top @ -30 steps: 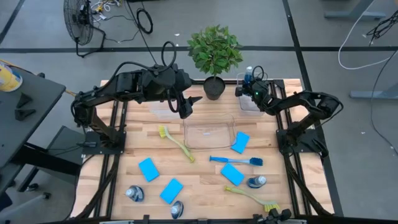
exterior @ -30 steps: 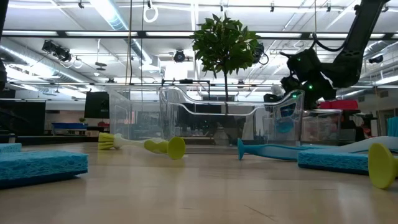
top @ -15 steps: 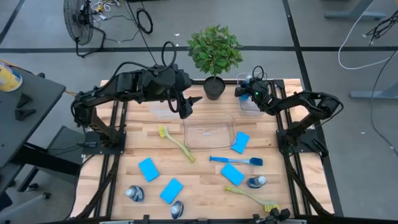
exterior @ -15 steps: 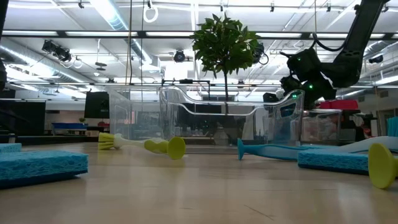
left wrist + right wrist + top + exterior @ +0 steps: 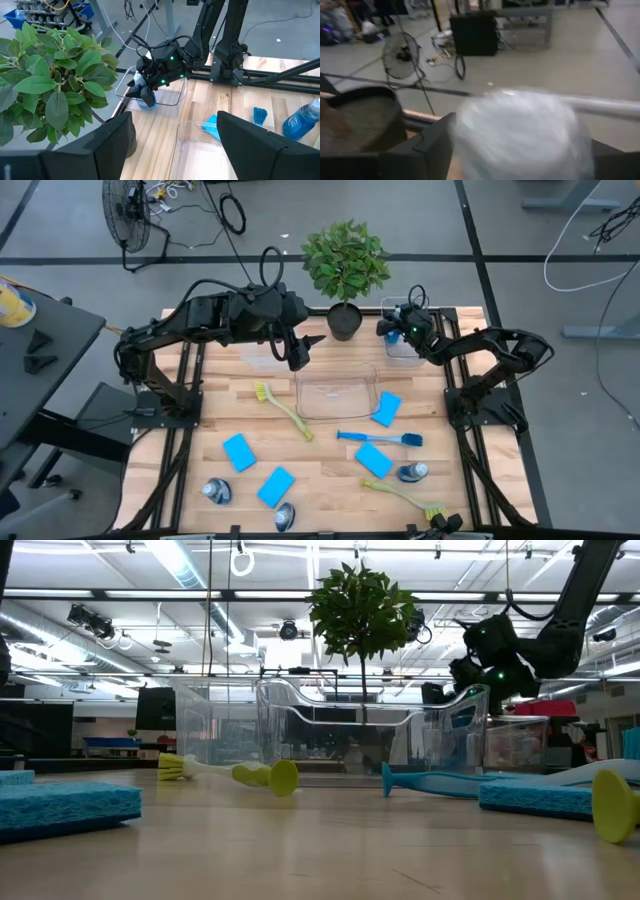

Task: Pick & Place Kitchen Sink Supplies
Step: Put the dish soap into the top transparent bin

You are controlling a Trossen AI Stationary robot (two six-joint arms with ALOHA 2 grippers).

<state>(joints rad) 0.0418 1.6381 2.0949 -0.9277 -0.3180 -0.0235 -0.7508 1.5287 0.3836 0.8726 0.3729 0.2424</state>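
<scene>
A small clear bottle of blue liquid (image 5: pixel 146 95) stands inside the small clear plastic bin (image 5: pixel 398 340) at the upper right of the high view, right of the green potted plant (image 5: pixel 345 265). The right gripper (image 5: pixel 392 323) sits over it, fingers spread either side of its white cap, not clenched. The left gripper (image 5: pixel 314 341) hangs released above the wide clear tray (image 5: pixel 337 395) at centre. Sponges, brushes and three more bottles lie scattered across the lower wooden table (image 5: pixel 320 480).
</scene>
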